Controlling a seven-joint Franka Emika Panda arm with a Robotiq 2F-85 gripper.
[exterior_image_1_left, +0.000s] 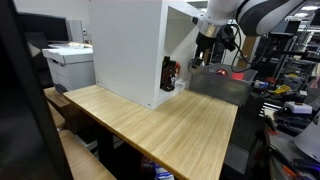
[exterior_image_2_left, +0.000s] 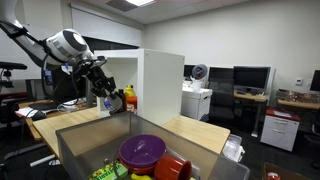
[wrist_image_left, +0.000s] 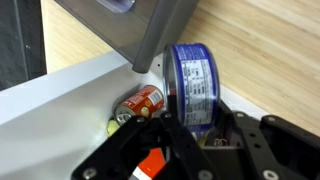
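My gripper (wrist_image_left: 196, 122) is shut on a blue-labelled can (wrist_image_left: 193, 85), which sticks out between the black fingers. It hangs over the edge of a white open cabinet (exterior_image_1_left: 130, 45) on the wooden table (exterior_image_1_left: 170, 125). A red can (wrist_image_left: 140, 103) lies just beyond the blue can on the white cabinet floor, with a yellow-green item beside it. In both exterior views the gripper (exterior_image_1_left: 205, 52) (exterior_image_2_left: 108, 97) hangs between the cabinet opening and a grey bin (exterior_image_1_left: 222, 88). Red and dark containers (exterior_image_1_left: 170, 75) stand in the cabinet opening.
The grey bin (exterior_image_2_left: 80, 140) holds a purple bowl (exterior_image_2_left: 143, 150), a red item (exterior_image_2_left: 172, 167) and green items. Its corner (wrist_image_left: 140, 25) is close above the can in the wrist view. A white lidded box (exterior_image_1_left: 68, 62), desks, monitors and chairs surround the table.
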